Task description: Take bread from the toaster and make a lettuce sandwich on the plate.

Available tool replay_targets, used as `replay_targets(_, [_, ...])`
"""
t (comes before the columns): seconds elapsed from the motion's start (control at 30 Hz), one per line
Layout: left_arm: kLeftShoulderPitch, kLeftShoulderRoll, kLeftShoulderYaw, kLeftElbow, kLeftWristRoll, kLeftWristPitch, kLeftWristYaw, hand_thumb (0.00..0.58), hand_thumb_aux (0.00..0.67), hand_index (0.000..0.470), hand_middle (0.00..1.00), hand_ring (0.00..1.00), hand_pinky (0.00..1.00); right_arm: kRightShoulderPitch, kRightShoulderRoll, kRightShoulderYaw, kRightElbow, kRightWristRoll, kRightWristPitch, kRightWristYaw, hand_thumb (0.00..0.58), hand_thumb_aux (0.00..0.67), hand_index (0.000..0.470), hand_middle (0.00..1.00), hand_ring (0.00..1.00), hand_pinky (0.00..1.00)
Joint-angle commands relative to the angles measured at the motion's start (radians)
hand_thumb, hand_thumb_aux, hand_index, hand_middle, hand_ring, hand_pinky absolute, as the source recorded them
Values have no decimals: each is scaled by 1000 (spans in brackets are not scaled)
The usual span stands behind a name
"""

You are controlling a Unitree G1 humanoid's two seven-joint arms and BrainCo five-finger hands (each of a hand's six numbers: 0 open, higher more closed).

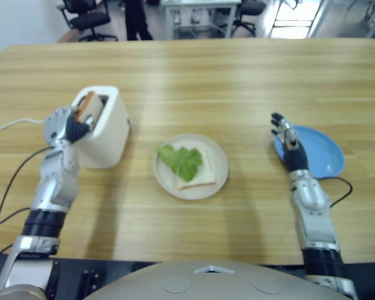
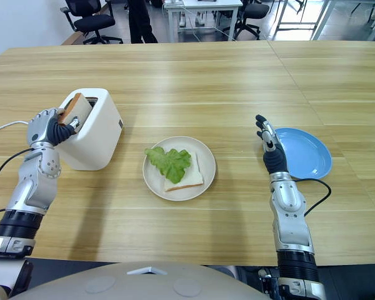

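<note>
**Gripping bread at the toaster**

I am counting one toaster (image 2: pixel 97 140), two bread slices, one lettuce leaf (image 2: pixel 169 161) and two plates. My left hand (image 2: pixel 50 128) is curling its fingers onto the upright slice (image 2: pixel 72 107), which is poking out of the toaster's slot at far left. The flat slice (image 2: pixel 187 178) is lying under the lettuce on the cream plate (image 2: pixel 206 172) at centre. My right hand (image 2: pixel 267 147) is hovering straight-fingered at the blue plate (image 2: pixel 306 153), holding nothing. The right eye view is giving me more of the toaster's right side.
</note>
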Motion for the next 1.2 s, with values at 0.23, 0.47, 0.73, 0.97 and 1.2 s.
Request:
replay_targets(0.23, [47,-23,98,-213,-9,-88,119,580,670,460,1000,1000,1000,5,1,-5,-3,-14,11,-6,0,0,0,0,0,0])
replay_targets(0.47, [54,-52,246,-449,-107,-216,168,580,670,460,1000,1000,1000,2,5,-3,3,-14,10,-7,0,0,0,0,0,0])
replay_targets(0.73, [-25,-133,110,-425,-496,-269,-182,580,670,460,1000,1000,1000,-8,7,-5,14,-11,9,-9,0,0,0,0,0,0])
replay_targets(0.97, [-145,-258,-51,-25,-851,-240,-659,580,670,460,1000,1000,1000,-29,7,-4,37,-9,9,-10,0,0,0,0,0,0])
replay_targets(1.2, [-304,-273,-135,321,-831,-244,-860,580,670,460,1000,1000,1000,-41,4,-5,52,-6,7,-9,0,0,0,0,0,0])
